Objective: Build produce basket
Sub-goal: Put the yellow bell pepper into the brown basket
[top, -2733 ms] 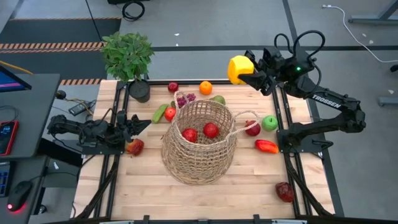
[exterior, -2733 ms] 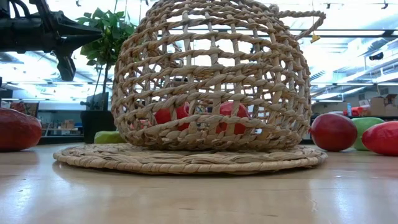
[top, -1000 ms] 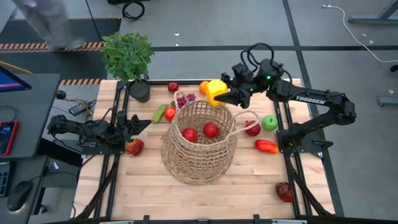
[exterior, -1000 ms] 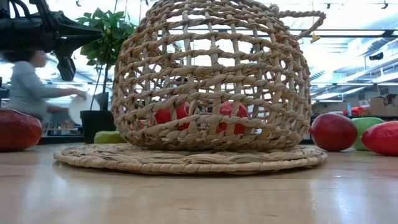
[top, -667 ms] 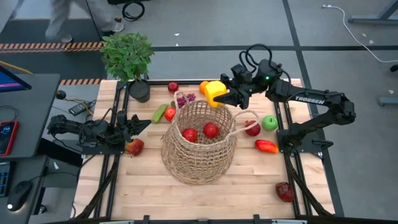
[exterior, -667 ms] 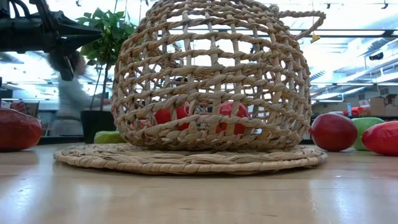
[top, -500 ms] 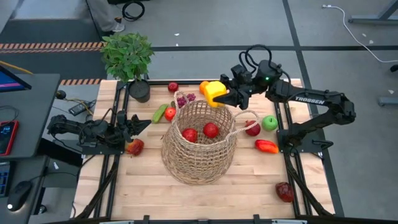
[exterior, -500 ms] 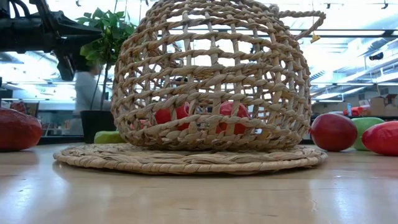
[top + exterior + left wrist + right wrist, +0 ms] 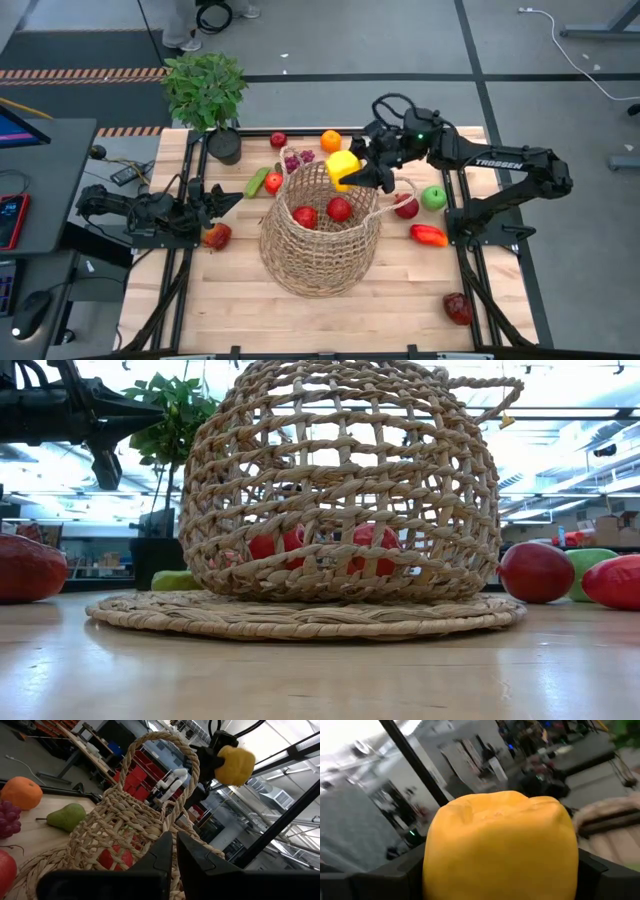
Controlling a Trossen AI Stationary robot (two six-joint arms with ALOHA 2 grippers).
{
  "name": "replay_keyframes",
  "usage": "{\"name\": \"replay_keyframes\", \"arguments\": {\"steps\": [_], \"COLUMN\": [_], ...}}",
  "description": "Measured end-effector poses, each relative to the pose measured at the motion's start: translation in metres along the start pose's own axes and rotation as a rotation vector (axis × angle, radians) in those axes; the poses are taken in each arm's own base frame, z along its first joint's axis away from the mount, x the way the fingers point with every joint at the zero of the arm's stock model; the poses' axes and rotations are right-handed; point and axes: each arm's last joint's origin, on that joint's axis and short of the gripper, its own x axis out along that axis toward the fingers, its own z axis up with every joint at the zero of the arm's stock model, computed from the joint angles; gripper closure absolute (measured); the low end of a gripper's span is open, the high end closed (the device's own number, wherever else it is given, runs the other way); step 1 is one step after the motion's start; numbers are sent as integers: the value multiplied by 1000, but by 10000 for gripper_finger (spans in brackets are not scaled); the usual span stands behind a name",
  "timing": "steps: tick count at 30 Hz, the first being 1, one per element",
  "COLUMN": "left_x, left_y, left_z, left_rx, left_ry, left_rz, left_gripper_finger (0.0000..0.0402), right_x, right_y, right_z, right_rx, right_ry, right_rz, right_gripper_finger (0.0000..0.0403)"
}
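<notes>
I am bringing the right gripper, clamped on the yellow pepper, from beyond the basket to over its far rim; the opening is lying just below, toward me.

Both arms are dark, near-black, built of jointed boxy links. The right arm, in the upper right of the high view, carries white "TROSSEN" lettering on its forearm, a small green light near its wrist and black cables looping above that wrist. The left arm, at the left edge, is a matching black. The left end effector has two smooth, wedge-shaped black fingers.
</notes>
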Motion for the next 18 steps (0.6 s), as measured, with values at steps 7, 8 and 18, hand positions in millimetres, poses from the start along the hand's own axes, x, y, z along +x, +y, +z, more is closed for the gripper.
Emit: {"name": "replay_keyframes", "arguments": {"steps": [7,8,18], "left_x": [0,0,0], "left_y": [0,0,0], "left_z": [0,0,0], "left_rx": [0,0,0], "left_ry": [0,0,0], "left_rz": [0,0,0], "left_gripper_finger": [366,367,370], "right_x": [-3,-4,-2], "right_y": [21,23,31], "right_z": [11,13,15], "right_rx": [-205,-238,-536], "right_ry": [111,111,124], "right_rz": [-132,-145,-272], "right_gripper_finger": [94,94,94]}}
